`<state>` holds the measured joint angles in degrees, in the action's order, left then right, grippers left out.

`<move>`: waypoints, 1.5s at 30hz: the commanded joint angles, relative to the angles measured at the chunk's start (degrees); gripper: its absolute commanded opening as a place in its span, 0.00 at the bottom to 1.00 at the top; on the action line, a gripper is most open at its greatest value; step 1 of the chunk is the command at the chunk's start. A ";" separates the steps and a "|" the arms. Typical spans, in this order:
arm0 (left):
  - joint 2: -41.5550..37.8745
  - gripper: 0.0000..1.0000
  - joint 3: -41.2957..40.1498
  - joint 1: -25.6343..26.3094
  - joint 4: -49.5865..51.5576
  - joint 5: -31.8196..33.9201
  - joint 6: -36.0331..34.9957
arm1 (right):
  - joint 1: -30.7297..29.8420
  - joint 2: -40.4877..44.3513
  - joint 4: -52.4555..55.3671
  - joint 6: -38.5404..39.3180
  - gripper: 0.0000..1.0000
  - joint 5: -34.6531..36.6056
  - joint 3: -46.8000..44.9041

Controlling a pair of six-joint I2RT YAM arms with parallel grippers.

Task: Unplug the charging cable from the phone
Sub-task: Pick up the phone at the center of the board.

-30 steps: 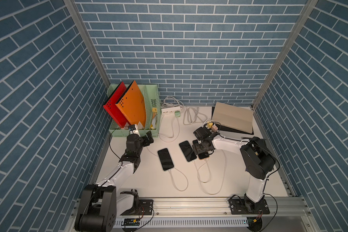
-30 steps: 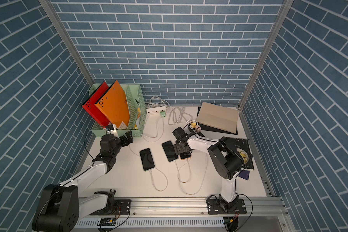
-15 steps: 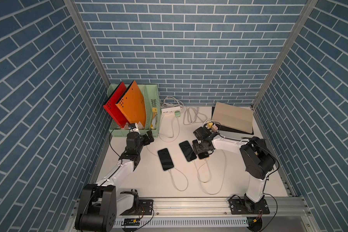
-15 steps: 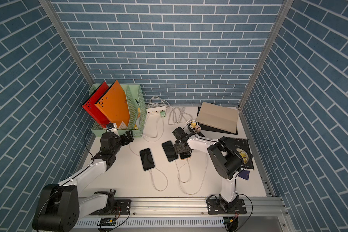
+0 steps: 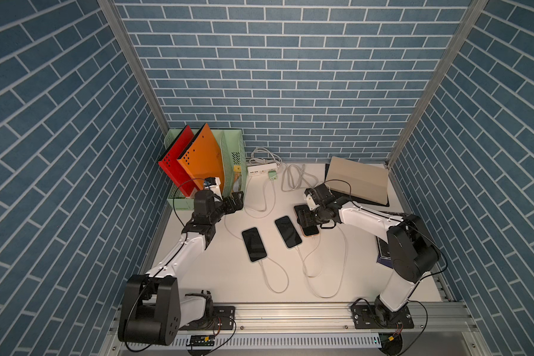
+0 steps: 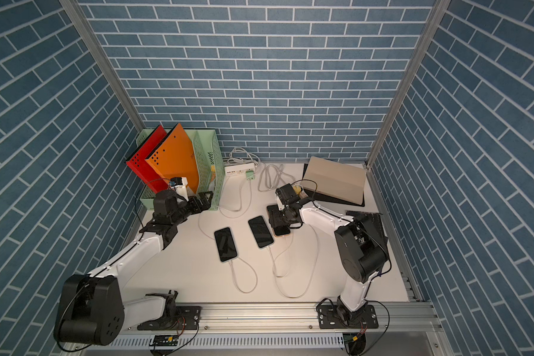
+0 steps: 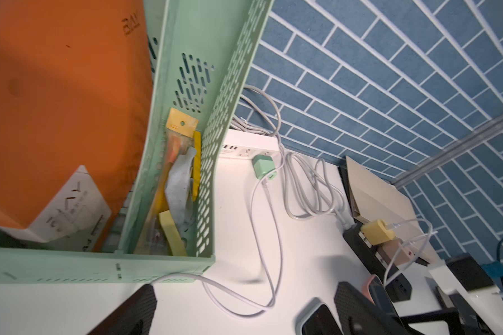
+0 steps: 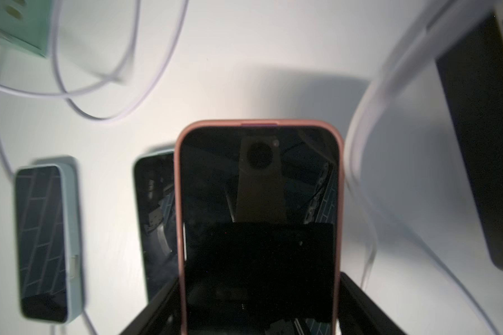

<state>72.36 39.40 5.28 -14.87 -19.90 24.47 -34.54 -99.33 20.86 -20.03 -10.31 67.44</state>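
green file rack [image 5: 232,145], red folder [image 5: 174,160], orange folder [image 5: 204,157], tan board [image 5: 356,180]

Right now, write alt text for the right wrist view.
A pink-cased phone with a dark screen fills the centre, black gripper fingers flanking its sides. Two more dark-screened phones in pale cases lie beside it on the white table, with white cables looping around.

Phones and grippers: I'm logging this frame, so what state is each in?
Phone nearest left arm: plugged in, lying flat.
Middle phone: plugged in, lying flat.
Pink-cased phone: plugged in, gripped across its sides.
Left gripper: open, empty.
Right gripper: shut on pink-cased phone.
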 commanded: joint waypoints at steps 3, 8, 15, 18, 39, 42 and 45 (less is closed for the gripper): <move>1.85 1.00 0.54 0.17 -4.71 -14.96 4.07 | 4.55 4.15 -8.80 -0.52 0.48 -18.58 -2.69; 2.58 1.00 0.28 0.17 -8.78 -21.62 9.29 | 8.24 5.40 -18.65 -5.25 0.42 -32.24 -8.04; 4.81 1.00 -0.40 0.90 -16.06 -31.57 18.29 | 9.21 5.26 -27.96 -11.24 0.40 -47.02 -11.05; 6.37 1.00 -2.27 1.87 -27.48 -37.26 27.43 | 9.23 5.98 -31.82 -14.44 0.39 -50.46 -12.40; 15.75 1.00 -4.08 11.68 -74.61 -42.94 62.99 | 7.83 11.51 -71.64 -48.61 0.28 -57.67 -19.47; 18.33 1.00 -3.32 12.94 -77.82 -42.68 65.41 | 6.73 11.36 -71.59 -48.61 0.28 -57.44 -19.15; 20.30 1.00 -2.75 13.99 -78.90 -42.56 66.36 | 5.89 11.16 -71.72 -48.61 0.28 -57.05 -18.87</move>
<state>91.50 35.14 18.26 -88.14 -62.19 88.49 -27.73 -89.95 -46.06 -66.96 -66.48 47.83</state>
